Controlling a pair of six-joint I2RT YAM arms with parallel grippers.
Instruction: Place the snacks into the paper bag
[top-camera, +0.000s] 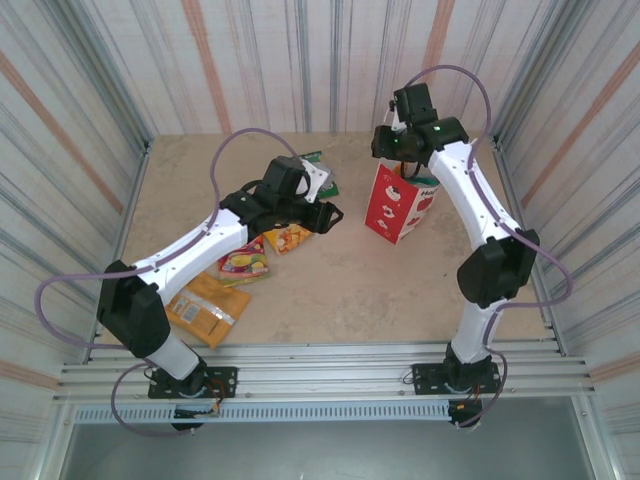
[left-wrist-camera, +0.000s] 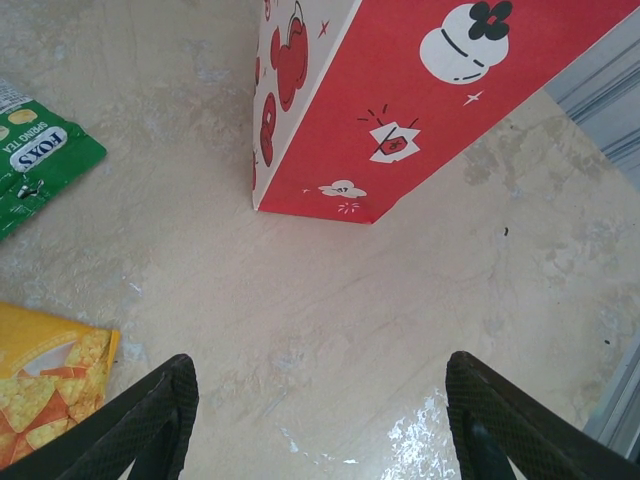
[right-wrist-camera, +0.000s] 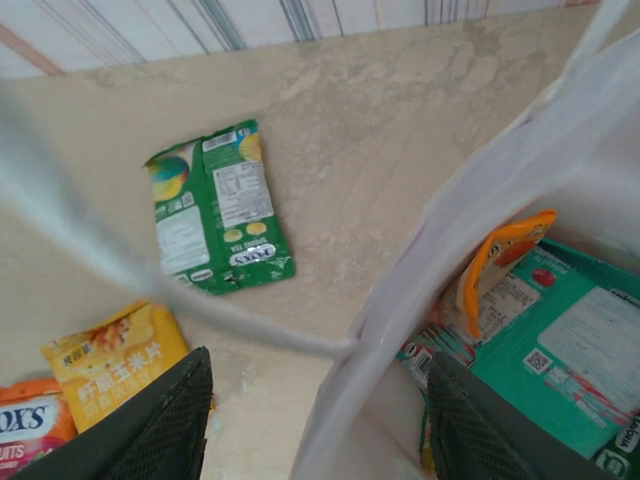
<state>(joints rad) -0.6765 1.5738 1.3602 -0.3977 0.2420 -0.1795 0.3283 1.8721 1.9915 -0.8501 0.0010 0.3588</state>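
Observation:
The red paper bag (top-camera: 398, 208) stands upright at the right of the table. My right gripper (top-camera: 398, 158) hovers over its mouth, open, its jaws either side of the white rim (right-wrist-camera: 450, 250). Inside the bag lie a green packet (right-wrist-camera: 560, 350) and an orange-edged packet (right-wrist-camera: 500, 265). My left gripper (top-camera: 328, 215) is open and holds nothing, well above bare table left of the bag (left-wrist-camera: 400, 100). A green snack bag (top-camera: 318, 170) lies behind it, a yellow-orange bag (top-camera: 290, 237) just beside it. A candy bag (top-camera: 245, 262) and an orange pouch (top-camera: 207, 308) lie nearer the left arm.
Striped walls close in the table on three sides. A thin white handle loop (right-wrist-camera: 100, 260) of the bag crosses the right wrist view, blurred. Bare tabletop (top-camera: 360, 290) lies between the bag and the near edge.

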